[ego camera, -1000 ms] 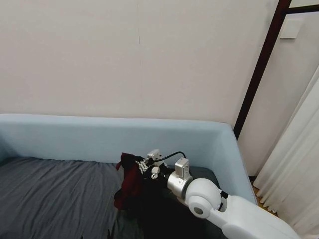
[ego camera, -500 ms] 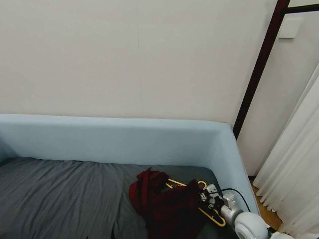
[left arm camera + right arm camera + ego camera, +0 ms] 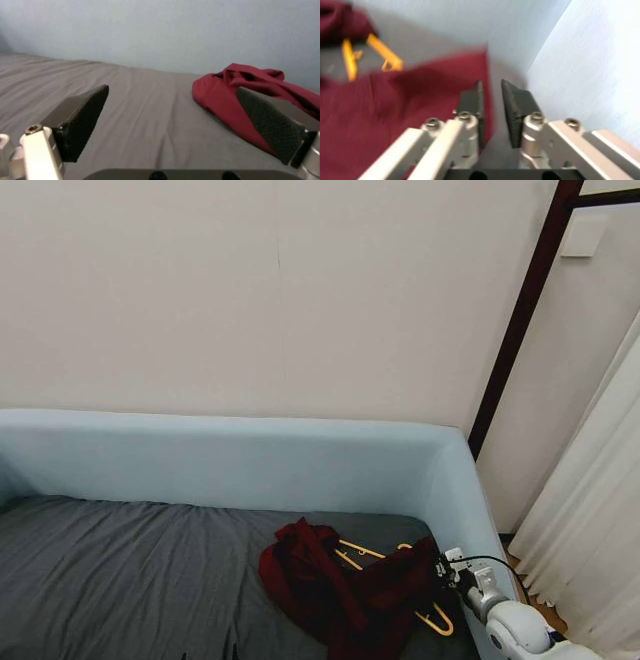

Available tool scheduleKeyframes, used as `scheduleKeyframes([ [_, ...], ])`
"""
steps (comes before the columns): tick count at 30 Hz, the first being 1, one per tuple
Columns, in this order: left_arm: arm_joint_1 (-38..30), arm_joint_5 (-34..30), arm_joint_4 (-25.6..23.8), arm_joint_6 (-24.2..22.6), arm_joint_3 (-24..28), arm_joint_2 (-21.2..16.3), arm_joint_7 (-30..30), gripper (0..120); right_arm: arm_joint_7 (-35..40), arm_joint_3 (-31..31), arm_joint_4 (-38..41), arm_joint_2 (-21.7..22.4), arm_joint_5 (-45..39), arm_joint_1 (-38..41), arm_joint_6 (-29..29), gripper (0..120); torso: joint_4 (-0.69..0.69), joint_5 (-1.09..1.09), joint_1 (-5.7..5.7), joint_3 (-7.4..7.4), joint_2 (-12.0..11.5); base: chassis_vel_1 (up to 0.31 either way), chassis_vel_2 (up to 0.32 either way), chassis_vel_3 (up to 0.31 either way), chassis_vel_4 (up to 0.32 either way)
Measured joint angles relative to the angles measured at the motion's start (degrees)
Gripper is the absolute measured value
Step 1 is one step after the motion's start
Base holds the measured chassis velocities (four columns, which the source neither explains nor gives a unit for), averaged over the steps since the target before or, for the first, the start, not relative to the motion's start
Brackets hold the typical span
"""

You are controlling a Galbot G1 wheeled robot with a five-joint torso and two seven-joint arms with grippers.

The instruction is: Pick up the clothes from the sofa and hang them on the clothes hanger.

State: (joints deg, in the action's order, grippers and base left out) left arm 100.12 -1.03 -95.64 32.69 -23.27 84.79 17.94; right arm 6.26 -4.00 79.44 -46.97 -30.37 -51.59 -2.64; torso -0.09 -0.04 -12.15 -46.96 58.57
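The right arm reaches low along the sofa's end wall, its right gripper at the edge of the crumpled dark red garment, fingers drawn almost together with nothing pinched. The left gripper hovers over the wrinkled grey seat, its textured black pads spread wide. A thin yellow hanger lies partly under the soft cloth.

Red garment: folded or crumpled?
Crumpled: the red garment lies bunched on the grey sofa seat, partly covering the yellow hanger.
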Motion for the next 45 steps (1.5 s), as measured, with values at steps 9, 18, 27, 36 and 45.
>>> scheduleKeyframes([
  [9,-0.3,0.4,0.1,0.0,0.4,-0.6,-0.1,100,1.1,3.6,9.1,3.6,-0.7,-3.7,-0.2,53,0.01,-0.01,0.00,0.00,0.0,0.000,0.000,0.000,0.000],
  [18,-0.5,0.3,0.1,-0.2,-1.0,-2.4,-0.1,100,1.8,-3.8,20.2,1.2,3.2,-10.0,-4.7,84,0.02,-0.01,0.00,0.00,0.0,0.000,0.000,0.000,0.000],
  [27,0.6,0.3,-0.6,0.0,-2.4,-2.0,-0.1,100,1.8,-14.3,17.0,-1.6,14.5,-9.0,-3.6,100,0.01,-0.03,0.00,0.00,0.0,0.000,0.000,0.000,0.000],
  [36,0.9,0.8,-0.6,0.3,-1.8,-0.9,-0.3,100,3.8,-17.2,10.4,-6.8,22.7,-7.8,1.5,100,0.02,-0.02,0.00,0.00,0.0,0.000,0.000,0.000,0.000],
  [45,0.8,0.5,-0.3,0.6,-2.1,-1.1,-0.3,100,6.7,-18.8,5.3,-10.2,26.8,-7.3,1.0,98,0.02,-0.01,0.00,0.00,0.0,0.000,0.000,0.000,0.000],
])
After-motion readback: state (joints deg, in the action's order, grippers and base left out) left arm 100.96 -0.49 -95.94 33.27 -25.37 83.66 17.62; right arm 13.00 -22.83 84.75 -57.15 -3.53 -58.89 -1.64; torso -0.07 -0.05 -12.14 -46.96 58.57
